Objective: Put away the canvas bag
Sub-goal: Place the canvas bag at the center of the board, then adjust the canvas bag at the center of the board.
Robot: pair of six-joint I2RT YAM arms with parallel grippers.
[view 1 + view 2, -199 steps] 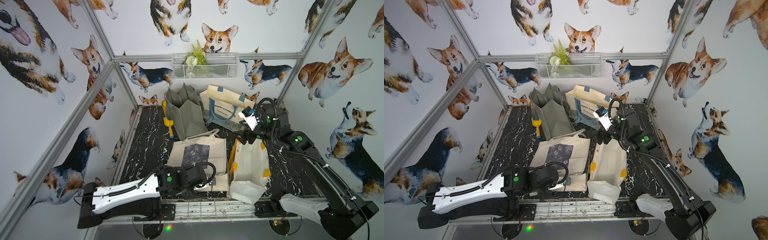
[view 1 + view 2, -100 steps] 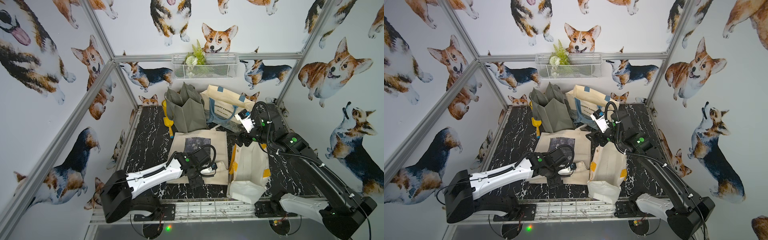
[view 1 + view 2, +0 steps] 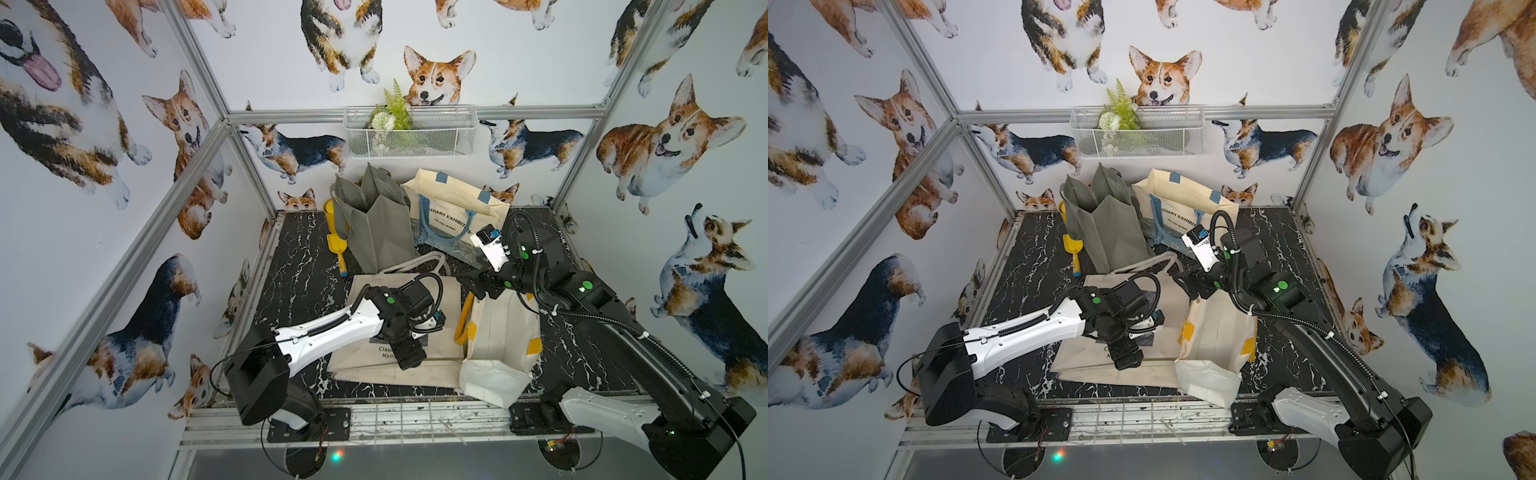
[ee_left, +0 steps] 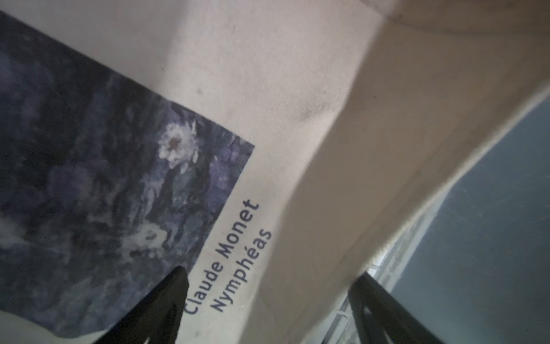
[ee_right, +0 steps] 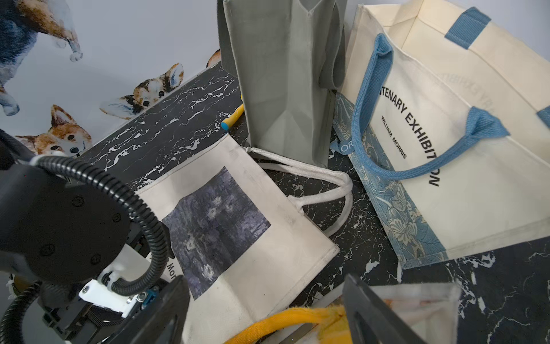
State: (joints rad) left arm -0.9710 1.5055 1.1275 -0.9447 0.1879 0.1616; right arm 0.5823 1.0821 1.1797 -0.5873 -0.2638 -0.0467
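The canvas bag (image 3: 446, 299) (image 3: 1169, 303) is cream with a dark Monet print and lies flat on the black marble table, handles toward the back. My left gripper (image 3: 409, 358) (image 3: 1128, 358) hovers open just over its lower part, near the printed words. In the left wrist view the canvas bag (image 4: 297, 89) fills the frame and the left gripper (image 4: 269, 272) holds nothing. My right gripper (image 3: 473, 284) (image 3: 1190, 286) is open beside the bag's far right corner. In the right wrist view the right gripper (image 5: 265, 277) hangs over the canvas bag (image 5: 262, 262) and a yellow handle (image 5: 282, 321), not touching either.
A white bag with yellow handles (image 3: 498, 332) stands right of the canvas bag. At the back stand a grey bag (image 3: 374, 232) and a cream bag with blue handles (image 3: 453, 199), with a yellow scoop (image 3: 337, 249) beside them. A wire basket (image 3: 409, 133) hangs on the back wall.
My left gripper has come down and swung in from the front edge, so it now hangs over the bag's lower part. The right gripper has come down slightly.
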